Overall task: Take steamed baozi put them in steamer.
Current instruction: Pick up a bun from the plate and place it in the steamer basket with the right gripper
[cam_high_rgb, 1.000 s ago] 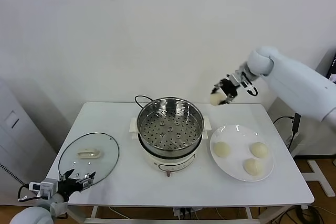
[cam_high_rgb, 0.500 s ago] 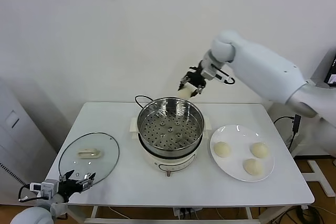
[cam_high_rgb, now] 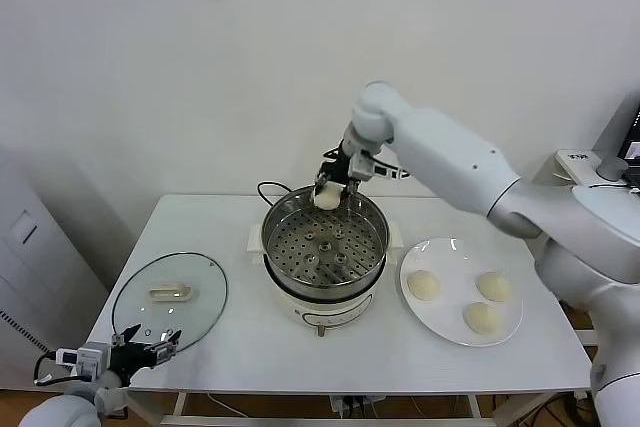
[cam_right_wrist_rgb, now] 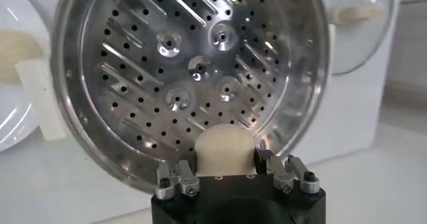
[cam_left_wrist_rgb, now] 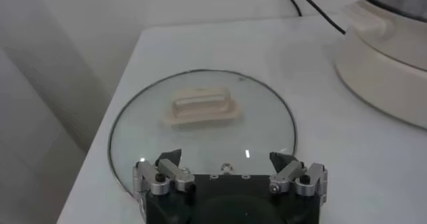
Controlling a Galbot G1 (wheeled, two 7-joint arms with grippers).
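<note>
My right gripper [cam_high_rgb: 330,192] is shut on one cream-white baozi [cam_high_rgb: 327,197] and holds it over the far rim of the steamer [cam_high_rgb: 324,240], a shiny steel basket with a perforated bottom on a white cooker base. In the right wrist view the baozi [cam_right_wrist_rgb: 225,152] sits between the fingers above the empty basket [cam_right_wrist_rgb: 187,72]. Three more baozi [cam_high_rgb: 423,284] [cam_high_rgb: 493,286] [cam_high_rgb: 483,318] lie on the white plate [cam_high_rgb: 455,250] to the right of the steamer. My left gripper [cam_high_rgb: 150,341] is open at the table's front left corner, just before the glass lid [cam_left_wrist_rgb: 200,122].
The round glass lid [cam_high_rgb: 168,293] with a white handle lies flat on the table's left side. A black cord [cam_high_rgb: 268,188] runs behind the cooker. The white table [cam_high_rgb: 330,359] ends near my left gripper; a wall stands behind.
My right arm has carried the baozi leftward and down, from above the plate's far side to over the steamer's far rim. The left arm has not moved.
</note>
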